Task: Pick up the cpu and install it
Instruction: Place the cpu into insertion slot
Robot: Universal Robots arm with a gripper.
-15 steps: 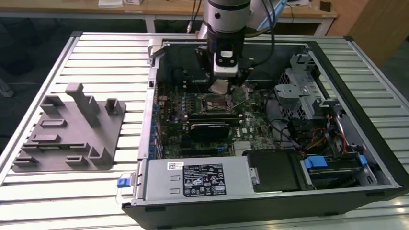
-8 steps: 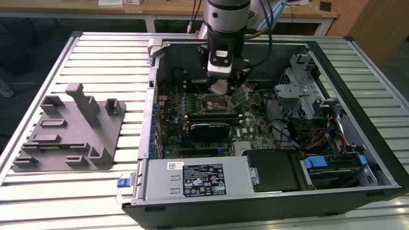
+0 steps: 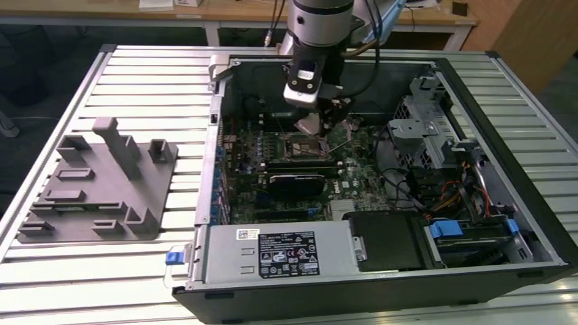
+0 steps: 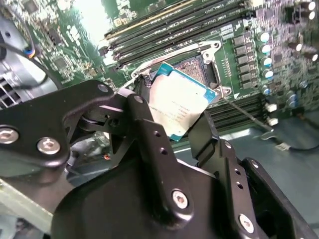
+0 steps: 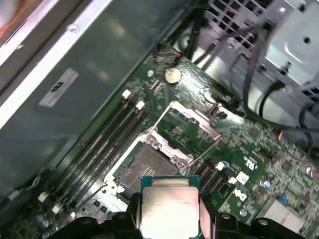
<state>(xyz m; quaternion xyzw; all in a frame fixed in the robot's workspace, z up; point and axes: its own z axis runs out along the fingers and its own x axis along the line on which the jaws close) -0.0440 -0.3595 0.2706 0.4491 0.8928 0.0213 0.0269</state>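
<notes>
The gripper (image 4: pixel 174 107) is closed on the cpu (image 5: pixel 169 206), and both wrist views show its 2 black fingers (image 4: pixel 149 129) pinching opposite edges of the chip. The cpu is held above the motherboard (image 5: pixel 259 144) with its silver lid facing the cameras and its green rim showing at the corners. It hangs just over the socket (image 5: pixel 144 169) and is not seated in it. The socket is uncovered, with its dark contact field exposed. Its metal load frame (image 5: pixel 192 124) is swung open beside it, and a thin lever (image 4: pixel 244 113) lies along the board nearby. Black memory slots (image 5: pixel 107 137) run along one side of the socket, and a coin cell (image 5: pixel 172 74) sits on the board beyond the frame. In the exterior view the arm (image 3: pixel 318 34) reaches down into the open case (image 3: pixel 361 298). The case lies on its side on a slatted table (image 3: pixel 135 74), and the gripper is low over the socket area near the middle of the board. A gray fixture (image 3: pixel 99 183) rests on the table at the exterior view's left, well apart from the case.
</notes>
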